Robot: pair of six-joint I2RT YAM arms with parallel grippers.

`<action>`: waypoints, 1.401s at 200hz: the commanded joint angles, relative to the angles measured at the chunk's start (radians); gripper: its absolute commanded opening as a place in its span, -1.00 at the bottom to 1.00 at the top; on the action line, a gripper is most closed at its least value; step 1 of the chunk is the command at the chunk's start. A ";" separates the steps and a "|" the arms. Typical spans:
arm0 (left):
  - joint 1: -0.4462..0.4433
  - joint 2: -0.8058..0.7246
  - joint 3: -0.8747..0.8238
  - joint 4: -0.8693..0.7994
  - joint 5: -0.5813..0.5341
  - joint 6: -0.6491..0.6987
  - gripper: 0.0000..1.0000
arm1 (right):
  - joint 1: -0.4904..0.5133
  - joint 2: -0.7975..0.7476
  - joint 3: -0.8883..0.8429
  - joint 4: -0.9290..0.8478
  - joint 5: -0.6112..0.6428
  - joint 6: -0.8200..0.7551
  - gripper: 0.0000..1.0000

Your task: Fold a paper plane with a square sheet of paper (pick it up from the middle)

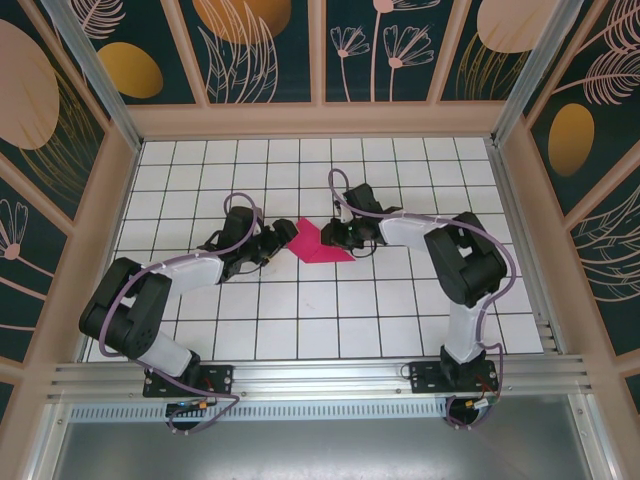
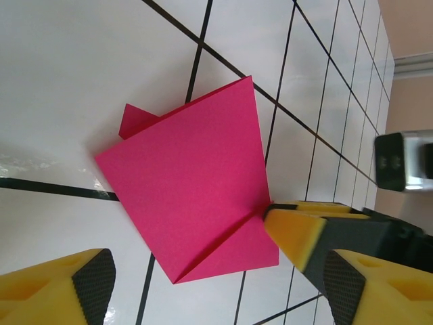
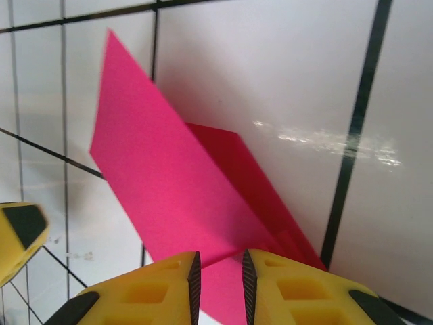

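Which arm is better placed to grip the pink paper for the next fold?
Right, probably. The right gripper is narrowed around an edge of the paper, close to a pinch. The left gripper stands wide open at the far side, gripping nothing.

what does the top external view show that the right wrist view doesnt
Top external adds both arms, the left gripper open beside the square sheet of paper, and patterned walls. Right wrist adds a close look at the right gripper, its pads a narrow gap apart with the paper's edge between them. Shared: the folded pink paper on the white grid table.
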 commanded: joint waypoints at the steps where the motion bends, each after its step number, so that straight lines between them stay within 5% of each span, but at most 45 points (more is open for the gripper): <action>1: -0.010 0.010 -0.015 0.035 0.024 -0.055 0.62 | -0.012 0.025 0.011 0.018 -0.034 -0.015 -0.48; 116: -0.084 -0.019 -0.076 0.059 0.000 -0.247 0.52 | -0.014 0.032 -0.133 0.195 -0.108 0.419 -0.48; 191: -0.107 0.054 -0.031 0.089 0.019 -0.274 0.32 | -0.015 0.042 -0.151 0.195 -0.127 0.426 -0.48; 280: -0.106 0.133 0.032 0.052 0.022 -0.257 0.38 | -0.045 0.050 -0.161 0.200 -0.150 0.411 -0.49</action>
